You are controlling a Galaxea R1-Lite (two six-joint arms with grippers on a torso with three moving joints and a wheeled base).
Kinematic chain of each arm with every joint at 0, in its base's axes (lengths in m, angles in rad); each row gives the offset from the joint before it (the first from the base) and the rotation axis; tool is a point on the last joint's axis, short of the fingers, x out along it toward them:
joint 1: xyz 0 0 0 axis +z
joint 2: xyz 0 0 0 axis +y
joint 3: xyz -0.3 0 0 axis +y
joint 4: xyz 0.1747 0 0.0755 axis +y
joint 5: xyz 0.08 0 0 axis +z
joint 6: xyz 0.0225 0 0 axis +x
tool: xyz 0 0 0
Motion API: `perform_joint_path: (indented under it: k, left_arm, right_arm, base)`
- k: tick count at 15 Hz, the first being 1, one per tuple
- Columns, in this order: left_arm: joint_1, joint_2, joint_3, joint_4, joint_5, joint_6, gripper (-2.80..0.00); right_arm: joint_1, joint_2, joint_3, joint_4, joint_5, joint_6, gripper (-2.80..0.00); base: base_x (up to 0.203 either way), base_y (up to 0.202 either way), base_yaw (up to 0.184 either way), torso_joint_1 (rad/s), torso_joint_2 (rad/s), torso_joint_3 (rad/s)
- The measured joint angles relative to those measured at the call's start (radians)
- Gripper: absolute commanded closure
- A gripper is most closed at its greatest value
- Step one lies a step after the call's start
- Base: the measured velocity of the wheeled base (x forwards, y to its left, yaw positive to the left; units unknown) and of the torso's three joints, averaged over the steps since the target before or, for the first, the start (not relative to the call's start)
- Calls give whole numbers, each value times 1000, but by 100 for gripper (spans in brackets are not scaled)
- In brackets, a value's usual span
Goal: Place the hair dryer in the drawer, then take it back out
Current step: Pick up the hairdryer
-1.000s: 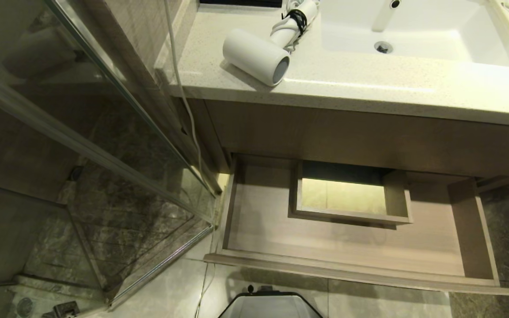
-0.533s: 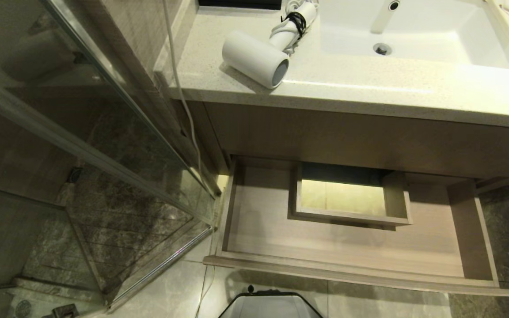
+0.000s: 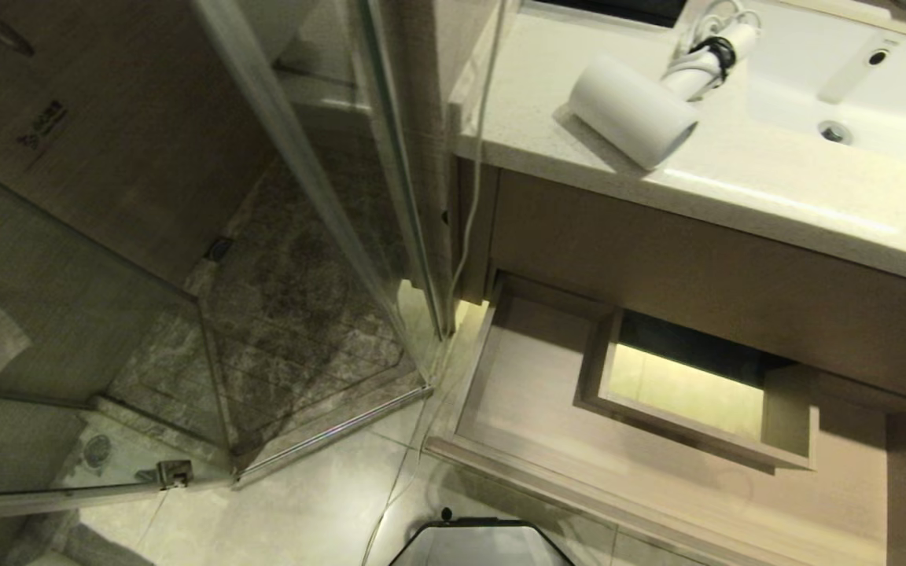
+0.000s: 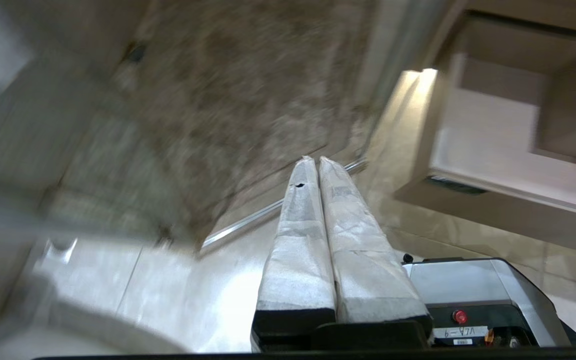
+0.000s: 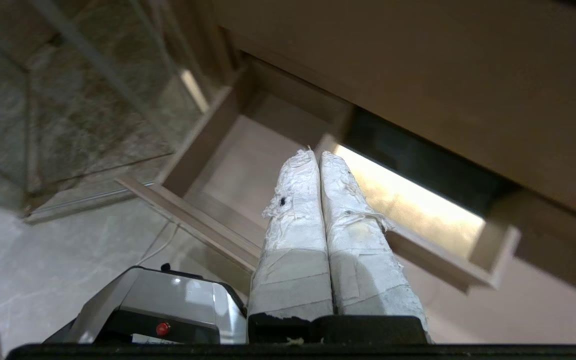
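- Hair dryer lay on its side on the vanity surface, just left of the sink, cord banded to its handle.
- Drawer stood pulled open below, nothing inside but its boxed cutout.
- My left end effector hung over the floor tiles, fingers pressed together, holding nothing.
- My right end effector hung over the open drawer, fingers pressed together, holding nothing.
- Neither arm showed in head view.

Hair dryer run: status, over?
Left gripper and right gripper shut, empty, parked low. Hair dryer lying on the counter. Drawer open, nothing inside, nothing blocking.
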State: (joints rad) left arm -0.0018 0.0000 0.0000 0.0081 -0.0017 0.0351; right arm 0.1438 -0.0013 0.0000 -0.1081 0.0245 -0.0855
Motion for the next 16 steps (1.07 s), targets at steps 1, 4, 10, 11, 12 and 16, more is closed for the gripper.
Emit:
perform_joint_path:
  k: [1,4,10,11,12,16]
  left_arm:
    - [-1,0,0,0,0,0,0]
    - [-1,0,0,0,1,-1,0]
    - [0,0,0,1,0,3,0]
    - [0,0,0,1,-1,4,0]
    - [0,0,0,1,-1,3,0]
    - [0,0,0,1,0,2,0]
  right_arm:
    - [0,0,0,-1,1,0,0]
    - [0,0,0,0,-1,1,0]
    - [0,0,0,-2,1,-15,0]
    - [0,0,0,-3,1,-17,0]
    - [0,0,0,-3,1,-18,0]
    - [0,0,0,-5,1,-22,0]
  base:
    - [-2,-3,133,2,4,2]
    - [-1,-3,29,1,1,1]
    - [0,0,0,0,0,0]
    - [0,0,0,7,9,45]
    - [0,0,0,87,-5,136]
    - [0,0,0,254,-25,213]
